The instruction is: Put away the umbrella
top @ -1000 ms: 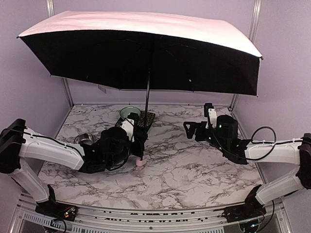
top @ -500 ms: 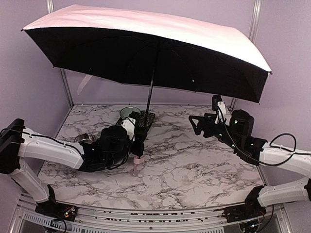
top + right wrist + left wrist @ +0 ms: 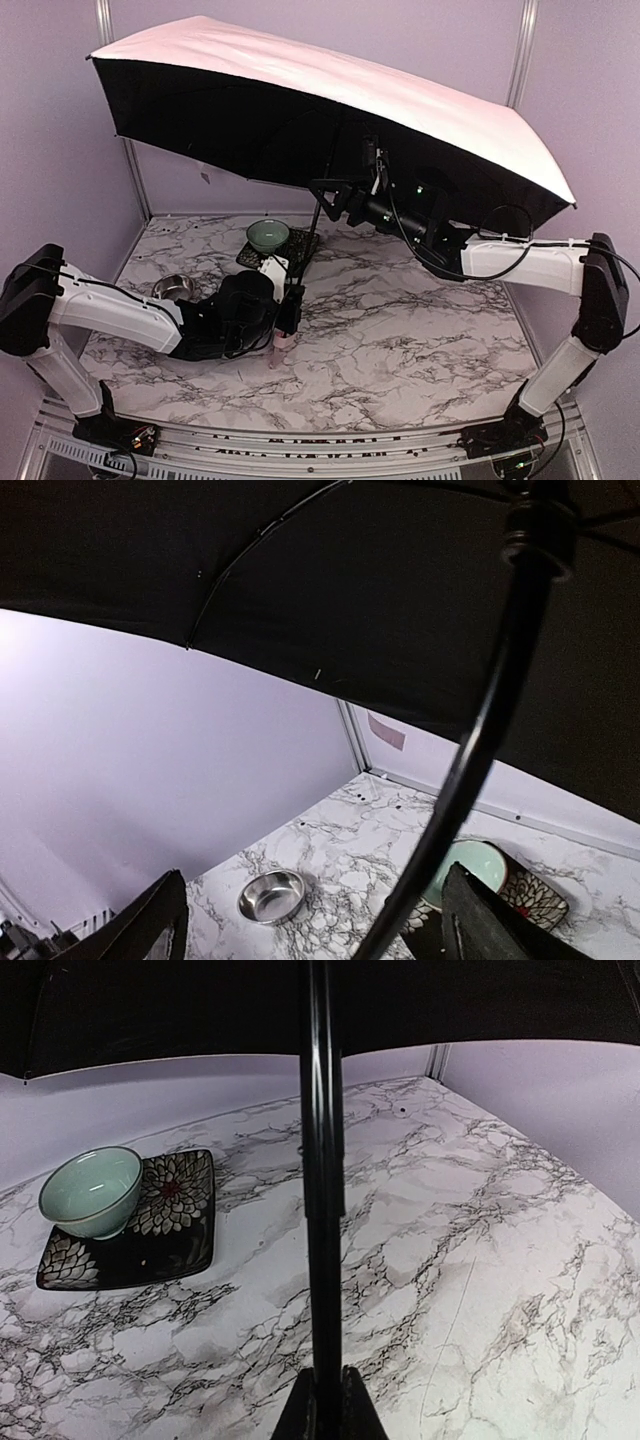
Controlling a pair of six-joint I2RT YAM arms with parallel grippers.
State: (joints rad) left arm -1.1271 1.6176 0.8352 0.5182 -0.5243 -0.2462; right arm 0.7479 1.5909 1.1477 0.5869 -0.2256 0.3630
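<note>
while pinching the umbrella (image 3: 300,75) low on its thin black shaft (image 3: 322,1210), just above the small pink handle (image 3: 283,342), holds it with the left gripper (image 3: 325,1415) clamped tight, fingers (image 3: 296,1418) pressed onto the shaft from both sides. props the pale pink canopy (image 3: 450,125) fully open high over the marble table (image 3: 420,340), tipped down toward the right. runs the shaft's long axis nearly upright, leaning a little rightward at the top. sets the right gripper (image 3: 312,880) under the canopy around the upper shaft, fingers (image 3: 150,925) wide apart, shaft passing between them, nearer one finger, apparently touching neither. leaves the collar (image 3: 540,535) at the hub farther up the shaft from those fingers. puts the right arm nearer that collar, the left nearer the handle. probably calls next for sliding up that axis, closing on the collar and drawing it down toward the handle to fold the canopy; risks swinging the top if squeezed off-centre.
</note>
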